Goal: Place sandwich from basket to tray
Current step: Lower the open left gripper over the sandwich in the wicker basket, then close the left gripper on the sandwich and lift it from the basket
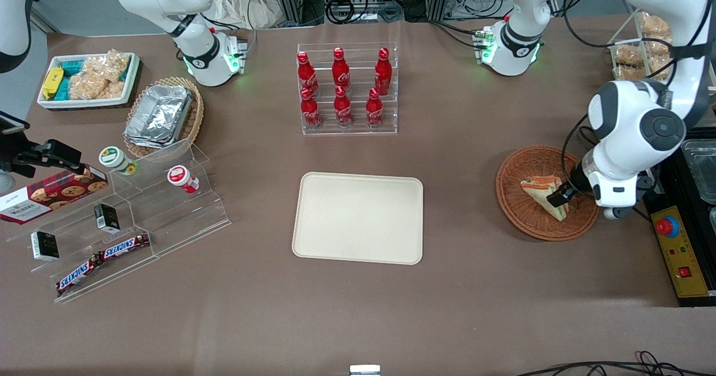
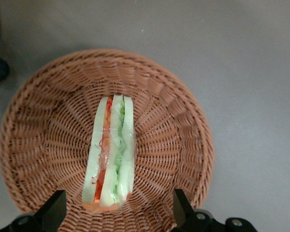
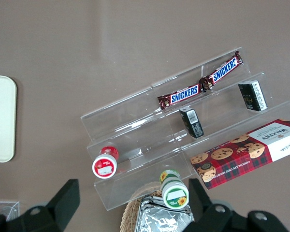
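The flat cream-beige rectangular plastic tray (image 1: 358,218) lies bare, awaiting delivery. Toward my end, the triangular wrapped wedge sandwich (image 2: 110,154) rests in the round reddish-brown wicker basket (image 2: 48,121); my gripper (image 2: 117,209) hovers above, fingers (image 2: 53,209) spread to straddle it.

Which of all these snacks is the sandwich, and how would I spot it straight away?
Find the round reddish-brown wicker basket toward the working arm's end of the table, beside the cream tray. The sandwich is the only thing in it, with the open pincer right at it. Unlike the bagged or boxed snacks elsewhere, it is a pale bread wedge showing red and green filling.
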You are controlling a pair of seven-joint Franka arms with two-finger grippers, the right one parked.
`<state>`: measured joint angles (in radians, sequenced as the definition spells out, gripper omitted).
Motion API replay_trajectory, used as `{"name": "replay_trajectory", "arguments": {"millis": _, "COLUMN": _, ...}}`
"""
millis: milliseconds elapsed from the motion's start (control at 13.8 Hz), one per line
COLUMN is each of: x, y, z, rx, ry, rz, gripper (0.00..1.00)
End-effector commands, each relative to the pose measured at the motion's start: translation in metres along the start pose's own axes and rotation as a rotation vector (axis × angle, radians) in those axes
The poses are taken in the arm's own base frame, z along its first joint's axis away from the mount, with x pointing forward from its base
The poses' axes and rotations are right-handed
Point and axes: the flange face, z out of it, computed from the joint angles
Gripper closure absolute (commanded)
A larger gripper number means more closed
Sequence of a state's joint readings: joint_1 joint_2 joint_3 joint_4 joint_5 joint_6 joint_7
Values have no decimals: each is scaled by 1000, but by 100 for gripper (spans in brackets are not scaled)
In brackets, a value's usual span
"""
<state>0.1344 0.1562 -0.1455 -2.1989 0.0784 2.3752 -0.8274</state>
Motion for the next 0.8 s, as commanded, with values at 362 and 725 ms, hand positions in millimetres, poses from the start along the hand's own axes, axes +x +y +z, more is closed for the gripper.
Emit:
{"name": "replay_trajectory", "arguments": {"millis": 362, "x": 8, "y": -13, "z": 34, "rx": -28, "ry": 6, "rz": -64, "gripper": 1}}
{"name": "replay_trajectory", "arguments": {"millis": 725, "x": 10, "y": -13, "z": 68, "rx": -31, "ry": -11, "rz": -69, "gripper": 1}}
